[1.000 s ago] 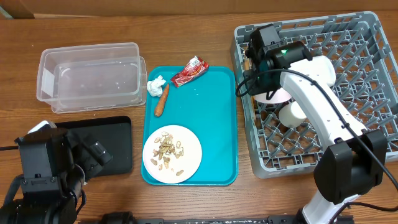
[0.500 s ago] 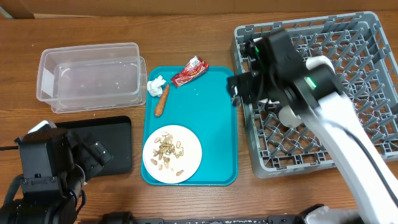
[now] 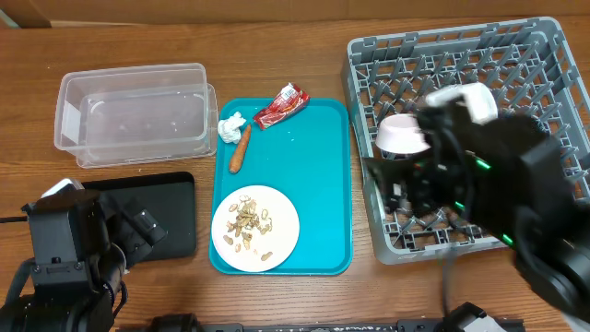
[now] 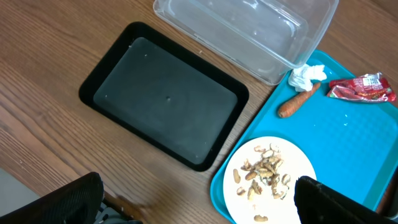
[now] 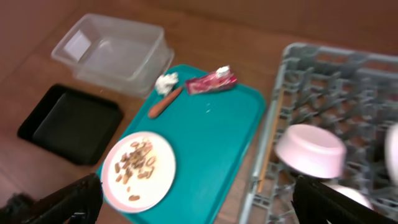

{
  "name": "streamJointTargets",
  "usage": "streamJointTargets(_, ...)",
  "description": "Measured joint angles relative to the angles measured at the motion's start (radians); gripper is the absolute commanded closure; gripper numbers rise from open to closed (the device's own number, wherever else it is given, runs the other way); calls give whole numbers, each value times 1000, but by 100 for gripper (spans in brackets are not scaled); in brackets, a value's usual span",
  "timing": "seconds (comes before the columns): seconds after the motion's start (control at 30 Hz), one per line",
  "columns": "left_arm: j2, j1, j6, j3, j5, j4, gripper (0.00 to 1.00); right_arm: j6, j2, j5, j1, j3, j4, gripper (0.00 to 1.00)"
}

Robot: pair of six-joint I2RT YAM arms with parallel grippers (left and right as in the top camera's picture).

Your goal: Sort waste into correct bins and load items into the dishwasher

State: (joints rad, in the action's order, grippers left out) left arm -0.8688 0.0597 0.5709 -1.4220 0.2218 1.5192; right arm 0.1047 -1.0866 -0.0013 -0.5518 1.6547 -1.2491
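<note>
Nearest the rig, the left pincer [image 4: 198,183] hangs empty with jaws spread wide above the tabletop [image 4: 50,56] beside the black tray [image 4: 165,99]. The right pincer [image 5: 198,183] is likewise spread and holds nothing, raised over the near side of the grey dish rack [image 3: 535,74]. At the near end of the teal tray [image 3: 313,157] sits the white plate [image 3: 288,226] carrying loose peanut shells [image 3: 249,221]. The shells are judged light, brittle and apt to scatter, so better tipped off with the plate than picked singly. The plate looks stiff, glazed and probably slippery, best taken at its rim. Farther along lie the carrot [image 3: 241,148], firm and thin, to be gripped across its middle; the paper wad [image 3: 230,126], soft and near weightless, just beside the carrot's far tip; and the red foil wrapper [image 3: 281,105], flat and slick, offering only a crinkled edge. The clear tub [image 3: 134,111] stands left of the tray's far end, its wall close to the wad and likely to crowd a jaw there. In the rack an upturned bowl [image 3: 403,136] rests; the right arm [image 3: 498,194] blurs the remainder.
</note>
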Motion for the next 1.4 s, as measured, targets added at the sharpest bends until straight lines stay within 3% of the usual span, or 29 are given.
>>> streamJointTargets(0.27, 0, 0, 0, 0, 0, 0, 0, -2, 271, 176, 25, 0, 1, 0)
streamJointTargets(0.5, 0, 0, 0, 0, 0, 0, 0, -2, 400, 246, 169, -91, 31, 0)
streamJointTargets(0.73, 0, 0, 0, 0, 0, 0, 0, -4, 562, 236, 323, -482, 367, 0)
streamJointTargets(1.03, 0, 0, 0, 0, 0, 0, 0, 0, 819, 157, 354, -1063, 785, 0)
streamJointTargets(1.4, 0, 0, 0, 0, 0, 0, 0, 0, 1061, 91, 416, -1442, 994, 0)
